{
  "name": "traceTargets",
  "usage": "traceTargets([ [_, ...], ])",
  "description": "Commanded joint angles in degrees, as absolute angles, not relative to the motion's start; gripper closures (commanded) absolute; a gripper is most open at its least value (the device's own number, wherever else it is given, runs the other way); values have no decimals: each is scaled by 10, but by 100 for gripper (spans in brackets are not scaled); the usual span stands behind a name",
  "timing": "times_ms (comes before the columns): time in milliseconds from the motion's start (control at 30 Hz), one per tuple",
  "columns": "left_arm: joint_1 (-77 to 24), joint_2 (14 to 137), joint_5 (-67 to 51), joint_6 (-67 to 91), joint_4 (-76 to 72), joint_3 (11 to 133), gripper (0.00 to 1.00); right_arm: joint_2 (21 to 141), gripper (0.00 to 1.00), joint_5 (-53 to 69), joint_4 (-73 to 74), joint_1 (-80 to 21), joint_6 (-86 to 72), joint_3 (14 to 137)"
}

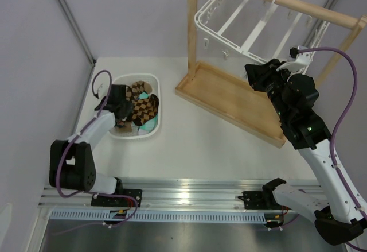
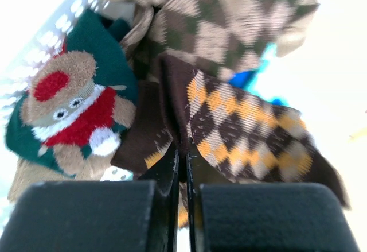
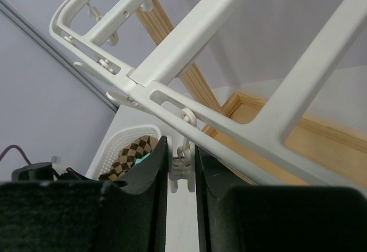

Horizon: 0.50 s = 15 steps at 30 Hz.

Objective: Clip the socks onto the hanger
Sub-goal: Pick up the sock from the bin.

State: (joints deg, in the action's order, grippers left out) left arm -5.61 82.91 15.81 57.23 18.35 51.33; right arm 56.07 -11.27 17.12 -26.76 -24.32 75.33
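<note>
Several socks lie in the white mesh basket (image 1: 155, 127). My left gripper (image 1: 122, 112) is down in the basket, shut on the edge of a brown-and-tan argyle sock (image 2: 252, 131). A dark teal sock with a white-red figure (image 2: 74, 103) lies to its left, and a paler argyle sock (image 2: 229, 22) behind. The white grid hanger (image 1: 243, 25) hangs from the wooden stand's rod. My right gripper (image 1: 256, 75) is raised under the hanger (image 3: 189, 45), shut on one dangling white clip (image 3: 182, 169).
The light wooden stand has a tray base (image 1: 229, 100) and an upright post (image 1: 192, 22) at the back right. The basket also shows in the right wrist view (image 3: 123, 143). A wall corner rail (image 1: 71, 22) runs at the back left.
</note>
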Motion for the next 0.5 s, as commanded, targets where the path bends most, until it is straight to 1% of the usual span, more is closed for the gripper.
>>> traceTargets([
  [0,-61,748,155,522,179,545,99,562,100,-84,173,-268,-238,750],
  [133,-108,681,132,400,133,583,99,562,100,-81,170,-268,-237,751],
  [167,-116,662,89,343,118,592,99,562,100,-80,169,-268,-236,753],
  [200,-124,657,67,321,110,611,99,562,100,-81,169,-268,-236,753],
  [233,-141,653,39,296,106,622,99,563,100,-80,169,-268,-235,755],
  [267,-153,655,7,246,106,664,99,563,100,-79,167,-267,-234,755],
  [300,-164,659,-55,224,112,680,99,564,100,-75,166,-268,-233,757],
  [367,-215,673,-100,148,141,714,99,564,100,-71,163,-268,-234,760],
  [400,-235,678,-119,125,149,764,99,564,100,-69,163,-268,-231,761],
  [433,-280,682,-126,76,156,777,99,564,100,-69,162,-268,-230,761],
  [467,-302,686,-137,50,172,804,99,564,100,-69,163,-268,-229,763],
])
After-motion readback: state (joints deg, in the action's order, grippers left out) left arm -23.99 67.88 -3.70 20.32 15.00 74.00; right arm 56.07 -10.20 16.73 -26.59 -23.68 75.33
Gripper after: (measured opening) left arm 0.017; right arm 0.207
